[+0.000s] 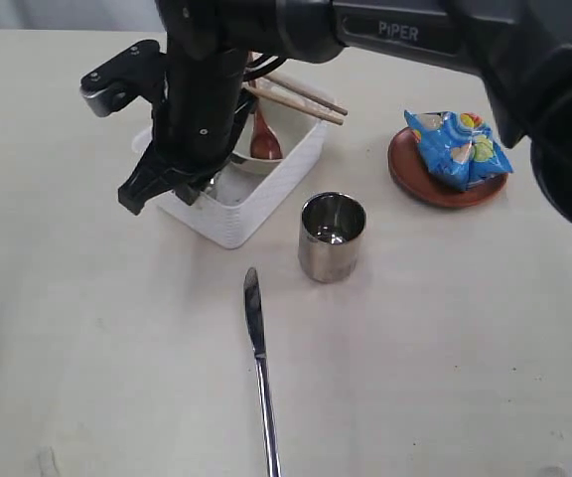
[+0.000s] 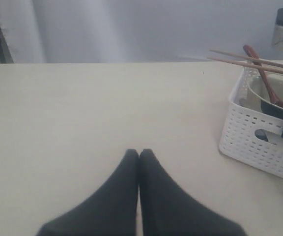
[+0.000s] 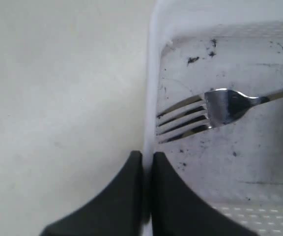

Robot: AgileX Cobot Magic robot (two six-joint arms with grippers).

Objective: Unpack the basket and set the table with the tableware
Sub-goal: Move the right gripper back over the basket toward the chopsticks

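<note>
The white lattice basket stands on the table at the back left. My right gripper reaches across to it and is shut on its thin wall, one finger inside and one outside. A steel fork lies on the basket floor. The whitish bowl, wooden spoon and chopsticks are also in the basket. A steel cup and knife rest on the table. My left gripper is shut on nothing, well above bare tabletop.
A brown plate at the back right carries a blue snack packet. The right arm's black body spans the top of the exterior view. The cup stands close to the basket's near corner.
</note>
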